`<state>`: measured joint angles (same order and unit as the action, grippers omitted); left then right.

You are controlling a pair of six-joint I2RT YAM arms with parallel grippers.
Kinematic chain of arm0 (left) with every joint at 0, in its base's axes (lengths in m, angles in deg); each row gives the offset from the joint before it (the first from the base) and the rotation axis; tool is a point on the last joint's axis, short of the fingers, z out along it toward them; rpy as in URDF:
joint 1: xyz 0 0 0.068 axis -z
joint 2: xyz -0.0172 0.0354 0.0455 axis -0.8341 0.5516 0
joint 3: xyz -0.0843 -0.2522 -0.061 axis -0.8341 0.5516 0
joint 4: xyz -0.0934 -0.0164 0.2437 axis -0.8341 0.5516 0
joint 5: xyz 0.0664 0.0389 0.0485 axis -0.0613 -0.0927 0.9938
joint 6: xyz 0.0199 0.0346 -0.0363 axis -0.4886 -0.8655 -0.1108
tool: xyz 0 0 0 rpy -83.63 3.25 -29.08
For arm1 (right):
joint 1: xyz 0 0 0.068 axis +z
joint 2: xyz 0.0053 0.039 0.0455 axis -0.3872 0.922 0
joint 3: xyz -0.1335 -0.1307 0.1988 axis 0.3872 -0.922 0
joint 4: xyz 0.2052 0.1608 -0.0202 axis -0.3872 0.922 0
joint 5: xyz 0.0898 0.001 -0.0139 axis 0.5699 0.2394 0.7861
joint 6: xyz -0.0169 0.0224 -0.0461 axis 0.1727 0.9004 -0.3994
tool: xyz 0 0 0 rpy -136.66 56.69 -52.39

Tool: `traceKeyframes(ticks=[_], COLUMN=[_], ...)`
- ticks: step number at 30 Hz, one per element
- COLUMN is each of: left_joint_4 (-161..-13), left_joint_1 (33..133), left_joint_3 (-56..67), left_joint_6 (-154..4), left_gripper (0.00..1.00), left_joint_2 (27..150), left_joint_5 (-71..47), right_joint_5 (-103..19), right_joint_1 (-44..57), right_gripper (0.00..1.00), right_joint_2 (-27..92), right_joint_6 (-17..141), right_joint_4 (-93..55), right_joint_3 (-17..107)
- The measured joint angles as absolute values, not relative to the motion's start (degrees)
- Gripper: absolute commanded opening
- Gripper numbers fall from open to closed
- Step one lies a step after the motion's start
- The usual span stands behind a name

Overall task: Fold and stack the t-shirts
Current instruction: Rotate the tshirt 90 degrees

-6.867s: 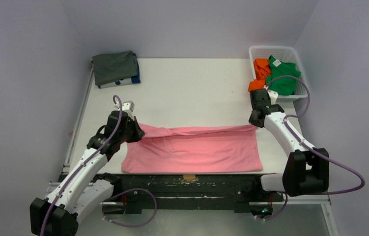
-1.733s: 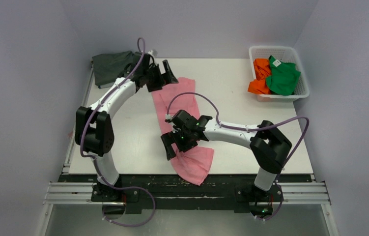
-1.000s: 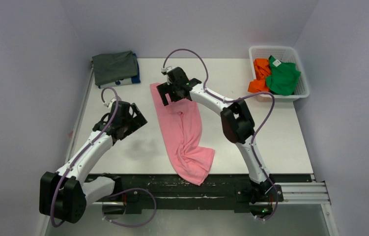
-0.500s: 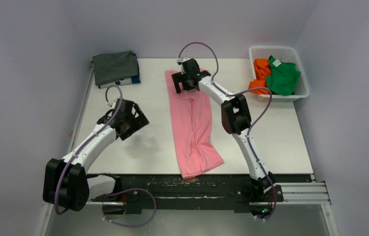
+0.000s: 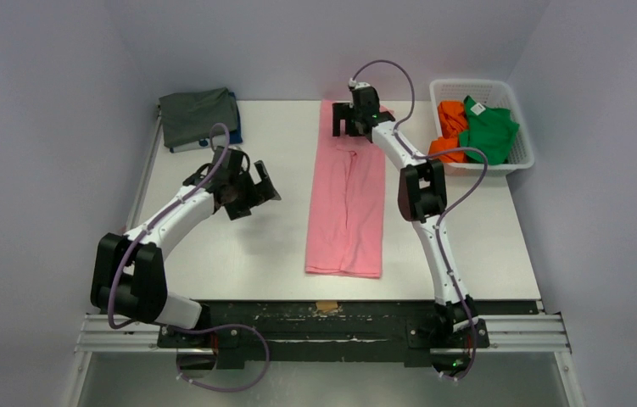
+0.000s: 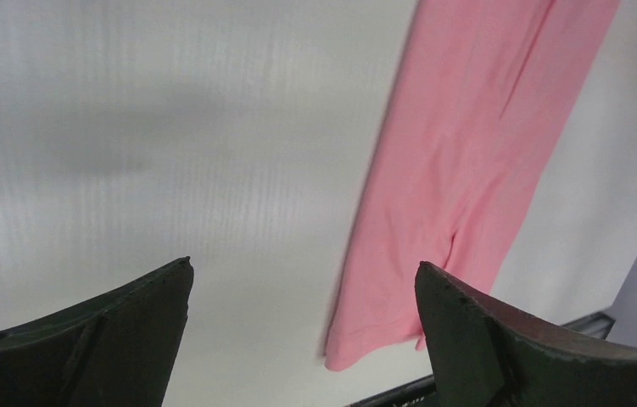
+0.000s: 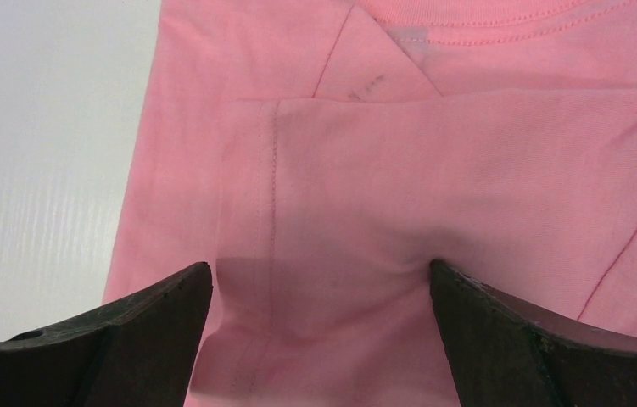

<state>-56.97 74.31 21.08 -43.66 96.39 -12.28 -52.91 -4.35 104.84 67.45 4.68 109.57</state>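
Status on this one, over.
Left gripper open, empty. Right gripper open over far end of pink cloth t-shirt, folded into a long strip. Nothing blocking.

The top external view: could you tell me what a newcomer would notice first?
A pink t-shirt, folded into a long strip, lies centred on the table. The right gripper stands open at its far end. A white basket at the far right holds an orange shirt and a green shirt.

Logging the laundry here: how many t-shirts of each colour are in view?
Pink cloth t-shirt: 1
Dark grey folded cloth t-shirt: 1
Blue cloth t-shirt beneath it: 1
Orange cloth t-shirt: 1
Green cloth t-shirt: 1
Total: 5
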Motion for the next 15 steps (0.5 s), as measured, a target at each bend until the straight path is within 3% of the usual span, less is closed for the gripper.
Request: traceKeyframes(ticks=[8, 15], left_joint_4=[-55.39, -54.95], left_joint_1=[82.79, 84.89], left_joint_3=[20.69, 25.67], left_joint_6=[-48.25, -48.38], left_gripper=[0.91, 0.88], left_joint_2=[99.14, 99.82], left_joint_5=[-21.0, -24.71], right_joint_5=[-48.6, -50.33], right_joint_1=[-3.87, 0.68], right_gripper=[0.99, 0.94], right_joint_2=[95.46, 66.33], right_joint_6=[66.44, 66.42], right_joint_4=[6.58, 2.45], right_joint_3=[99.67, 70.05])
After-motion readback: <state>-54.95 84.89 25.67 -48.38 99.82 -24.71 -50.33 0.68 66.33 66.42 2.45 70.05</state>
